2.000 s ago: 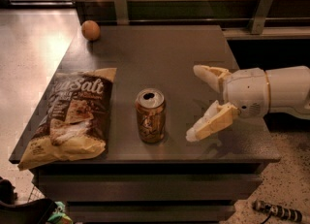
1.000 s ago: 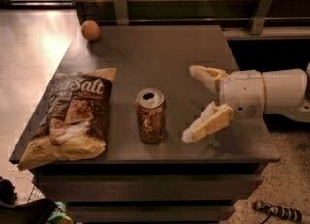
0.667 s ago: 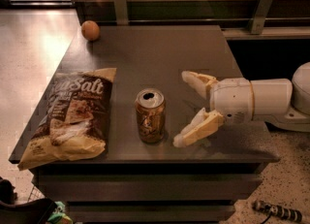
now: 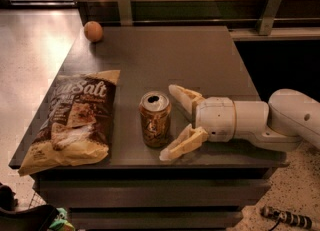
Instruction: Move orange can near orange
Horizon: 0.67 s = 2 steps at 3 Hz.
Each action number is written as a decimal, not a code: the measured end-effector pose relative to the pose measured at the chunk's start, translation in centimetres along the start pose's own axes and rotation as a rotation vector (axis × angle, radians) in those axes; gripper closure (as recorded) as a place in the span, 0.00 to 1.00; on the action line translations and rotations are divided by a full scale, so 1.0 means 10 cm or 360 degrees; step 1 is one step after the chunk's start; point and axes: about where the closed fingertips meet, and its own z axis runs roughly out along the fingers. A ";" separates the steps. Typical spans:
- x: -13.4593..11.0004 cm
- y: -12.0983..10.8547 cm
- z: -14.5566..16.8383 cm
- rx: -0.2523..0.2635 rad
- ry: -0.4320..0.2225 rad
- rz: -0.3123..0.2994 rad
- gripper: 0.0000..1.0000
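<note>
Three things sit on the dark table: the orange can, the orange and a large chip bag. The orange can stands upright near the table's front edge, roughly midway along it, with its silver top and dark pull-tab opening facing up. The orange rests at the far left corner of the table, well apart from the can and close to the left edge. The chip bag lies flat along the left side between them in depth, just beside the can on its left but not touching it, and its lower end reaches the front left corner. The pincer comes in low from the right, level with the can, on a thick white arm that stretches across the table's front right part. Its two pale fingers are spread wide in a V whose mouth faces the can: one tip points to the can's far right side, the other lies low toward the table's front edge just right of the can's base. The can stands at the mouth of that spread, not pinched; whether either tip touches it cannot be told. Light floor shows to the left of the table, and a dark rail with two metal posts runs behind it.
</note>
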 end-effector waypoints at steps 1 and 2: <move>-0.11 0.03 0.08 -0.0028 -0.0036 -0.0058 0.00; -0.18 0.06 0.14 -0.0049 -0.0048 -0.0091 0.00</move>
